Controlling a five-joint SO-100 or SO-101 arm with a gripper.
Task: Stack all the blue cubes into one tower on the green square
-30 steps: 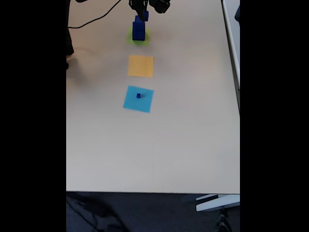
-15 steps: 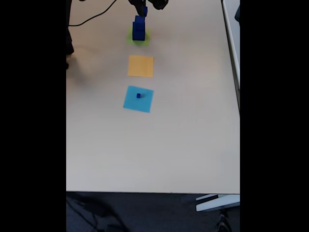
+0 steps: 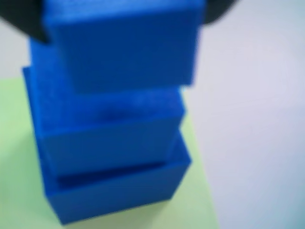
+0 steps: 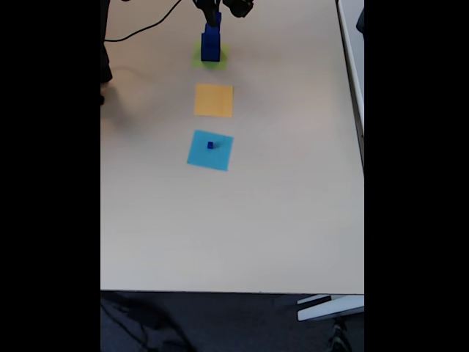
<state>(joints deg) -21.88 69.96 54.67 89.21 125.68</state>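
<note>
So the tower (image 4: 210,44) of blue cubes sits on the green square (image 4: 199,59) at the far end of the table (image 4: 278,205). Up close in the wrist view it's two cubes (image 3: 114,157) stacked and a third held just above them, biggest at the bottom, all pretty blurry. The claw (image 4: 218,16) is right above the top of the tower, and it's gripping the third cube. One tiny blue cube (image 4: 210,145) sits on the light-blue square (image 4: 210,150), past the orange square (image 4: 214,100) from the tower.
</note>
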